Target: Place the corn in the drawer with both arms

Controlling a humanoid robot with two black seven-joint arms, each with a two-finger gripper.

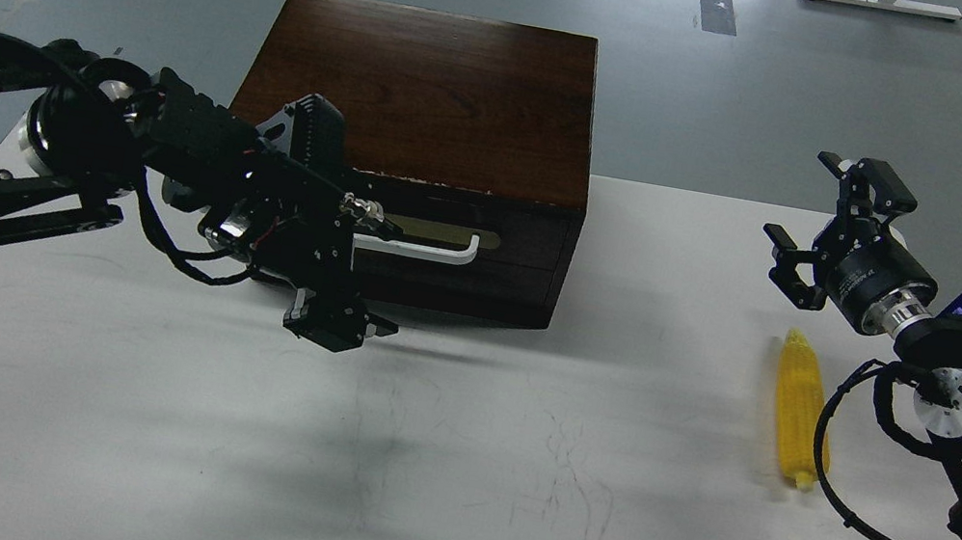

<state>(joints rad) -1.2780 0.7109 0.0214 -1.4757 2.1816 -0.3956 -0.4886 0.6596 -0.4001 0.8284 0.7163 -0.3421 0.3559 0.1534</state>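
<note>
Head view: drawer (445, 249) closed in front face of dark box (426, 75), white handle (426, 249) running left to right across it; left gripper (326, 205) just in front of handle's left end, perhaps touching it, but contact hidden behind black housing; both fingers at gripper's lower end, well above table (443, 498), claw spread wide, holding nothing.

Corn (797, 411) flat on table, well right of box, apart from it and untouched; long axis running away from camera and slightly leftwards, pointed tip far, blunt end near; lying just beside right arm's forearm and black cable (836, 486), which curves close around blunt end.

Right gripper (825, 230) hanging above and behind corn's tip, fingers apart and empty, turned toward upper left, not toward corn; corn therefore below and nearer camera than this claw; clearly the nearer arm for picking.

By judgement: left arm better placed for pulling drawer out, right arm for corn; right claw probably needing to turn downward and close across cob's short width, not along it; cable beside cob a possible thing to snag.

Writing: none readable; brass-coloured plate (438, 232) behind handle looks blank from here; no brand seen on arms.
</note>
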